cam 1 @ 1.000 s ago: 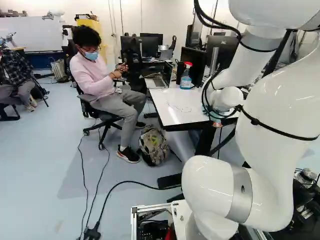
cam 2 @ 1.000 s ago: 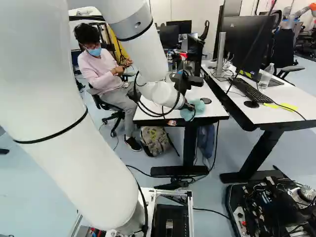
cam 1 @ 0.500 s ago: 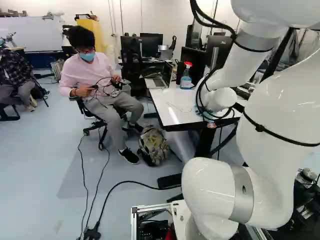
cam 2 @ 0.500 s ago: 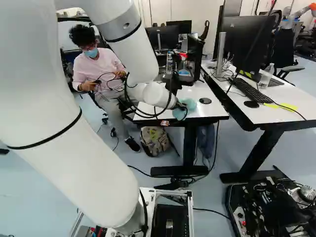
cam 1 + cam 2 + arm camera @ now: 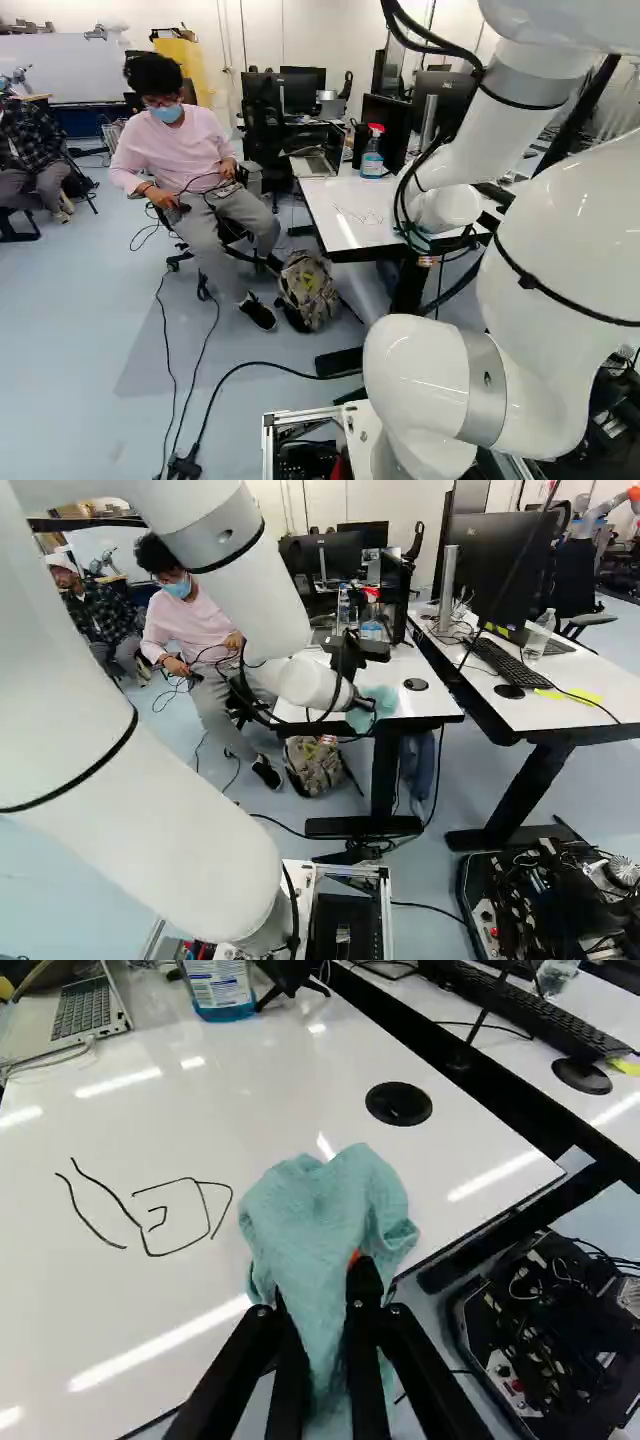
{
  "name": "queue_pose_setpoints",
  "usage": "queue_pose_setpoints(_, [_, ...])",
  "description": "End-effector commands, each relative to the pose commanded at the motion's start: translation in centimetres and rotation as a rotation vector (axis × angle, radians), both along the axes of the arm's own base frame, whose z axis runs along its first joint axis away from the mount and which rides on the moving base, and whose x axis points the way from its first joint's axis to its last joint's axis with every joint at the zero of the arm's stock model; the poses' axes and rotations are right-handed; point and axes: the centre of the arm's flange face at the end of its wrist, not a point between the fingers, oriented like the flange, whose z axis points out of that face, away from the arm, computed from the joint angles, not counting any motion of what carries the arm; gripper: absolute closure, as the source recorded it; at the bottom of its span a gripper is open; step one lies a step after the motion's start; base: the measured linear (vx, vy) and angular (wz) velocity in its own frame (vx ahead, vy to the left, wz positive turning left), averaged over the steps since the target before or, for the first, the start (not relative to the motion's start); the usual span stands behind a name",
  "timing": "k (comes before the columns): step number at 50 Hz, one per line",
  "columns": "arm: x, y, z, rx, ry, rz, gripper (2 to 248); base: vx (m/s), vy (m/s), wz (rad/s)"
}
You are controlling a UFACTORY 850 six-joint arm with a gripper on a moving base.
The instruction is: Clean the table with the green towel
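Note:
In the right base view my gripper (image 5: 364,702) is at the near edge of the white table (image 5: 408,668), with the green towel (image 5: 378,708) at its tip. The wrist view shows the gripper (image 5: 320,1285) shut on the towel (image 5: 325,1210), whose bunched cloth spreads ahead of the fingers and hangs down between them. The towel lies over the table's near edge; whether it presses on the top I cannot tell. Black marker lines (image 5: 165,1210) are drawn on the tabletop (image 5: 130,1310) to one side of the towel.
On the table's far part stand a spray bottle (image 5: 373,155) and a laptop (image 5: 313,163). A round black cap (image 5: 398,1104) sits in the tabletop. A second desk (image 5: 560,710) with monitor and keyboard adjoins at the right. A backpack (image 5: 308,290) lies by the table, near a seated person.
In the right base view my arm has shifted left, and the gripper and its towel have come slightly left along the table's near edge. The base has not moved.

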Motion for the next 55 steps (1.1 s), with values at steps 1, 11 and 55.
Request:
queue_pose_setpoints(1, [0.0, -0.1, 0.0, 0.000, 0.000, -0.004, 208, 0.000, 0.000, 0.000])
queue_pose_setpoints(11, [0.0, -1.6, 0.0, 0.000, 0.001, -0.041, 208, 0.000, 0.000, 0.000])
queue_pose_setpoints(55, [4.2, -7.0, 0.3, -0.002, -0.005, -0.106, 208, 0.000, 0.000, 0.000])
